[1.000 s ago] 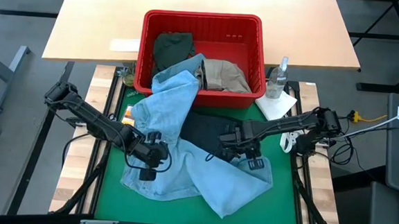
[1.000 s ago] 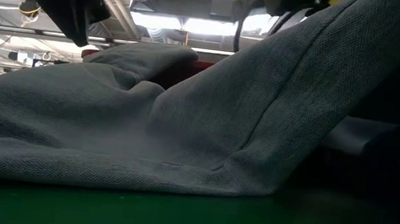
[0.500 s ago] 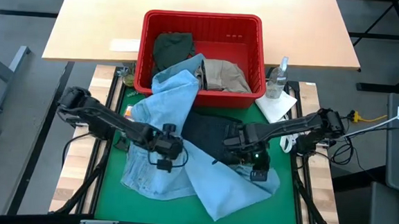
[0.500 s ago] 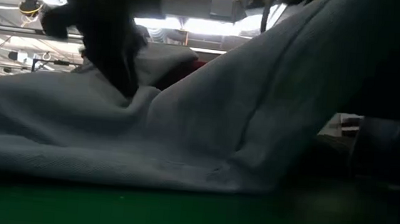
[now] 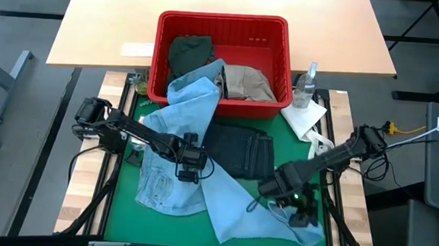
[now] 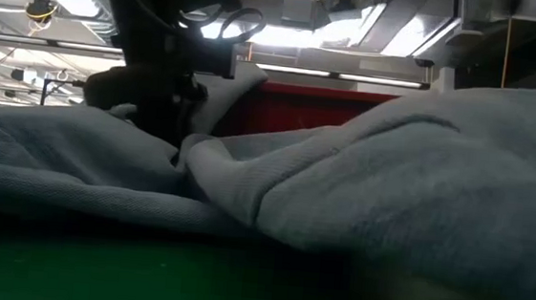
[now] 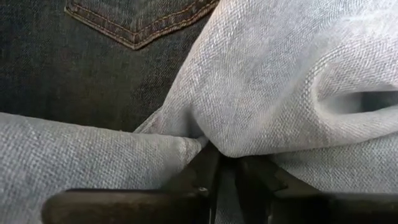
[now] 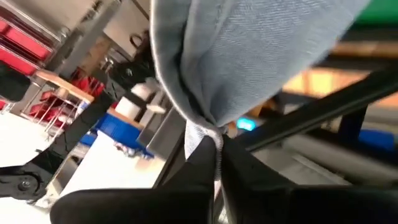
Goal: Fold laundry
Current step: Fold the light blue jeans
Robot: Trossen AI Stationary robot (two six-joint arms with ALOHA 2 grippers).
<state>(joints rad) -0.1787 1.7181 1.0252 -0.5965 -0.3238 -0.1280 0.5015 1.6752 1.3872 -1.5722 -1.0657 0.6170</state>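
Note:
The light blue denim (image 5: 201,179) hangs out of the red basket (image 5: 162,58) and spreads over the green mat. Dark navy jeans (image 5: 237,151) lie on the mat at its middle, partly under the denim. A dark olive piece (image 5: 189,52) and a beige piece (image 5: 249,83) sit in the basket. My left gripper (image 5: 190,168) stands at the denim's middle, shut on a ridge of it. Near the mat's near right corner my right gripper (image 5: 299,213) is shut on the denim's edge. My left gripper pinches a raised fold of the light blue denim (image 7: 217,146) between its two fingers, coming steeply from above; the dark fingers (image 7: 202,177) show only their tips. The cloth around the fold lies on the mat and the jeans. My right gripper pinches a bunched edge of the denim (image 8: 208,134) between its two fingers (image 8: 202,155). The cloth stands up out of the fingertips and fans out wide beyond them. In the high view this corner lies spread toward the near right.
A spray bottle (image 5: 306,84) and a white cloth (image 5: 304,117) stand at the mat's far right. A pale wooden table (image 5: 227,1) with a paper sheet (image 5: 136,49) lies behind the basket. Bare green mat (image 5: 122,209) shows at the near left.
My left gripper has gone toward the table's right and down onto the middle of the denim. My right gripper has gone toward the near right corner, tipping up, and has drawn the denim's corner out with it; the dark jeans now lie more uncovered.

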